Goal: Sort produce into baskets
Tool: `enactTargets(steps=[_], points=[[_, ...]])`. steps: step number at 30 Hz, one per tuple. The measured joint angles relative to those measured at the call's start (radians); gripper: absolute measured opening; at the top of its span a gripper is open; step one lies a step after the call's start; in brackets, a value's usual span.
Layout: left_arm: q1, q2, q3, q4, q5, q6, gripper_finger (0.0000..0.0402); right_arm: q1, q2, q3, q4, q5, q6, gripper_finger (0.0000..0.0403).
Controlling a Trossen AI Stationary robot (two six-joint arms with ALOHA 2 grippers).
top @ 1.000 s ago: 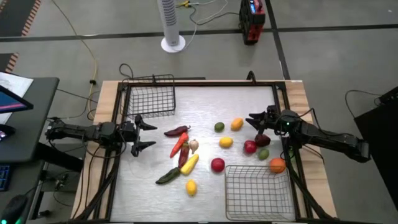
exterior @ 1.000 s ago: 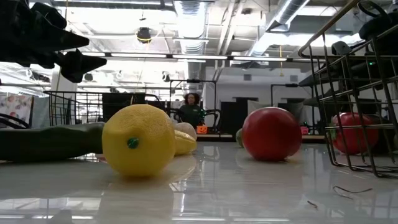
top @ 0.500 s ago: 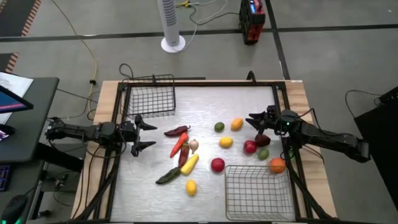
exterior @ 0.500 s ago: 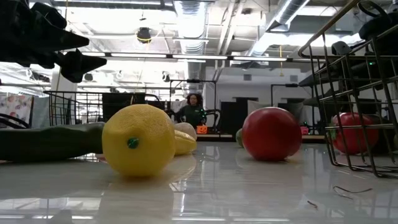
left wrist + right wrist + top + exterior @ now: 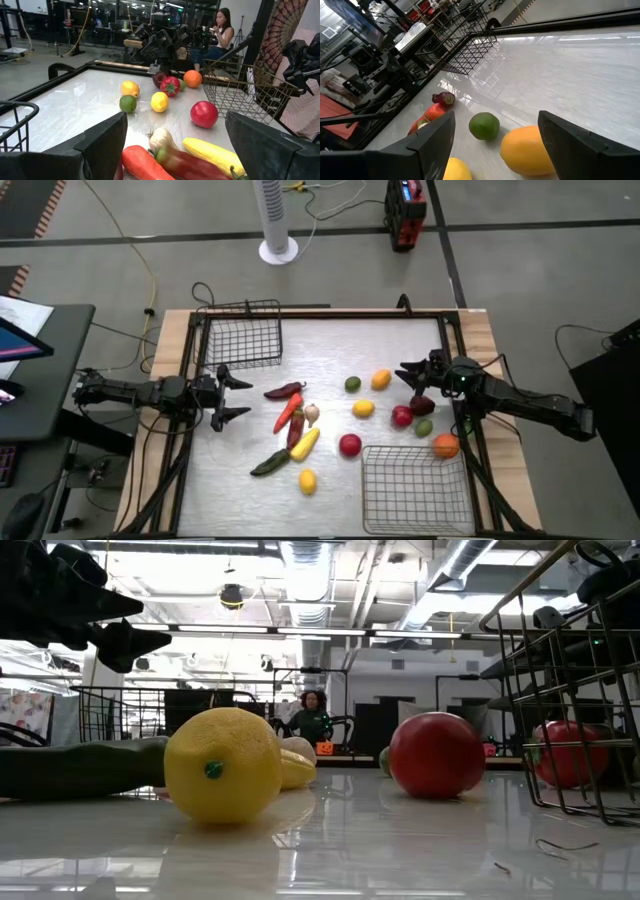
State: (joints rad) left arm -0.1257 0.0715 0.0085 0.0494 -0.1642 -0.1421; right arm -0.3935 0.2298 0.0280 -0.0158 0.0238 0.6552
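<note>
The produce lies loose in the middle of the table. A red chili (image 5: 285, 391), an orange-red piece (image 5: 288, 412), a yellow piece (image 5: 304, 444) and a dark green piece (image 5: 270, 463) lie left of centre. A green ball (image 5: 352, 384), yellow balls (image 5: 363, 408) and red balls (image 5: 350, 444) lie toward the right. One wire basket (image 5: 243, 335) stands at the far left, the other (image 5: 415, 490) at the near right. My left gripper (image 5: 236, 397) is open and empty, left of the chili. My right gripper (image 5: 410, 376) is open and empty, just right of an orange-yellow ball (image 5: 381, 379).
A dark red fruit (image 5: 422, 405), a green one (image 5: 424, 427) and an orange (image 5: 446, 445) lie by the right arm, near the table's frame (image 5: 455, 350). A person (image 5: 312, 715) sits in the room behind the table. A yellow lemon (image 5: 307, 480) lies toward the front edge.
</note>
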Motion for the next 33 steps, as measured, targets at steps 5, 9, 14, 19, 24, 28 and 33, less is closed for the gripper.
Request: enactTargets(steps=[5, 9, 14, 19, 24, 28, 33], points=[[0.0, 0.0, 0.0, 0.0, 0.0, 0.0, 0.0325, 0.0, 0.0, 0.0, 0.0, 0.0, 0.0, 0.0314], [0.0, 0.0, 0.0, 0.0, 0.0, -0.001, 0.0325, 0.0, 0.0, 0.0, 0.0, 0.0, 0.0, 0.0314], [0.0, 0.0, 0.0, 0.002, 0.0, -0.073, 0.0325, 0.0, 0.0, 0.0, 0.0, 0.0, 0.0, 0.0314], [0.0, 0.0, 0.0, 0.006, 0.0, -0.232, 0.0325, 0.0, 0.0, 0.0, 0.0, 0.0, 0.0, 0.0314], [0.0, 0.0, 0.0, 0.017, -0.018, -0.402, 0.0325, 0.0, 0.0, 0.0, 0.0, 0.0, 0.0, 0.0314], [0.0, 0.0, 0.0, 0.017, -0.086, -0.491, 0.0325, 0.0, 0.0, 0.0, 0.0, 0.0, 0.0, 0.0314], [0.0, 0.0, 0.0, 0.017, -0.147, -0.523, 0.0325, 0.0, 0.0, 0.0, 0.0, 0.0, 0.0, 0.0314]])
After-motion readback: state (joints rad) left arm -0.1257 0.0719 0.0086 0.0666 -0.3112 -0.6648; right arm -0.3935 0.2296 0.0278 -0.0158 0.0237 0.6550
